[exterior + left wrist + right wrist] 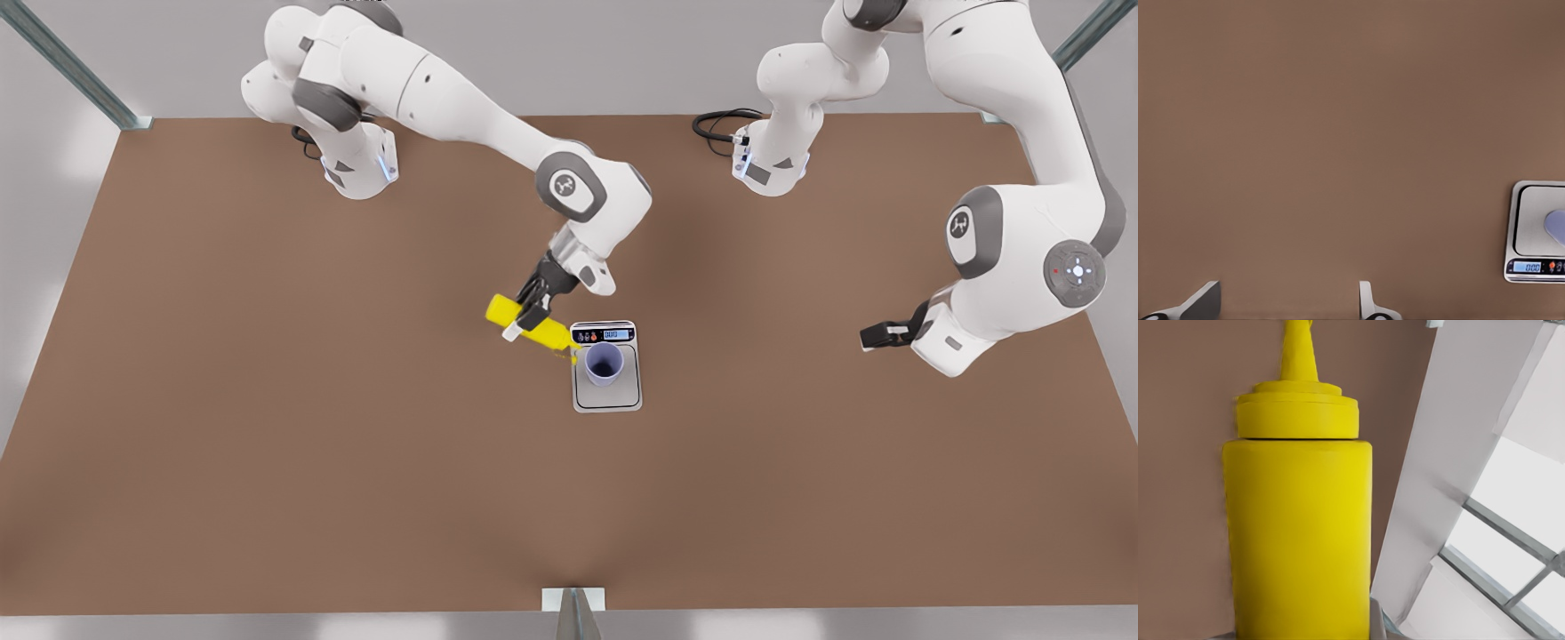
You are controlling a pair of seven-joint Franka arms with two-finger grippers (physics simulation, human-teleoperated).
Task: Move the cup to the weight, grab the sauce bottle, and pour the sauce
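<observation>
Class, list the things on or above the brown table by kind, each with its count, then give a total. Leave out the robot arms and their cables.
Sauce bottle, yellow, tilted in the right gripper: 1
Cup, lavender-blue, standing on the scale: 1
Scale, the weight: 1
Total: 3
The left gripper waits open at the front view's right.

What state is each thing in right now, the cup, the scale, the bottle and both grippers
cup: upright on the scale's platform, nothing visible inside.
scale: flat on the table, display lit.
sauce bottle: tipped, nozzle toward the cup's rim, held by the right gripper.
right gripper: shut on the bottle's body.
left gripper: open, waiting off to the front view's right.
table: brown surface under the scale.
</observation>
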